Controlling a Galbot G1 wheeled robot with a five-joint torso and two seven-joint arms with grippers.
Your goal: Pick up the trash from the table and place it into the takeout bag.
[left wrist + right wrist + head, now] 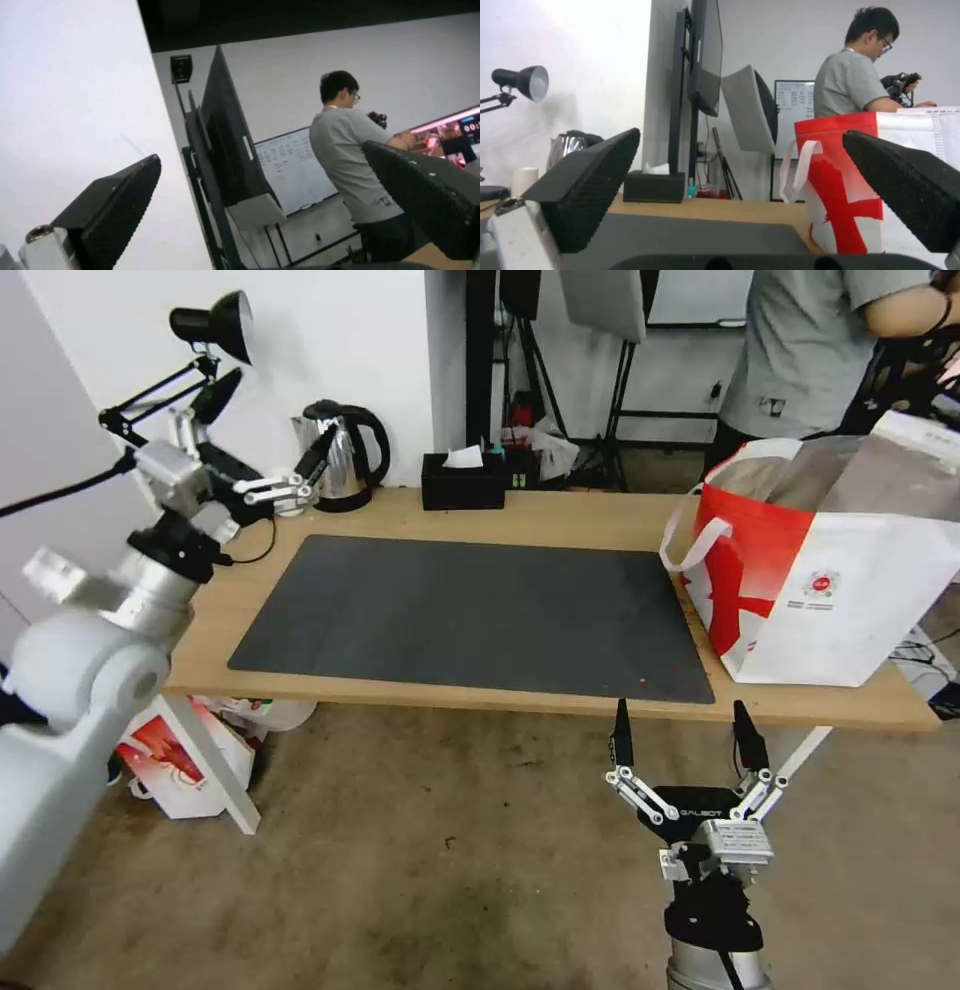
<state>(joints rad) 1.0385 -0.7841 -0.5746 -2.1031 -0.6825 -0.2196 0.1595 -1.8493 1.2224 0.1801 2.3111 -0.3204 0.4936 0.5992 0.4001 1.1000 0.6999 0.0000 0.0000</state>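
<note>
The table [560, 515] carries a dark grey mat [470, 615] with nothing on it but a few red specks near its front right corner. The trash is a white paper cup beside the kettle. The takeout bag [820, 600], red and white with white loop handles, stands open on the table's right end; the right wrist view shows the takeout bag [845, 202] too. My left gripper [287, 400] is raised over the back left corner beside the kettle, open and empty. My right gripper [680, 705] hangs open above the table's front edge, left of the bag.
A steel kettle [345, 455] and a black tissue box [462, 482] stand along the back edge. A black desk lamp [215, 320] reaches over the left corner. A smaller red-and-white bag [180, 760] sits on the floor under the left end. A person stands behind the bag.
</note>
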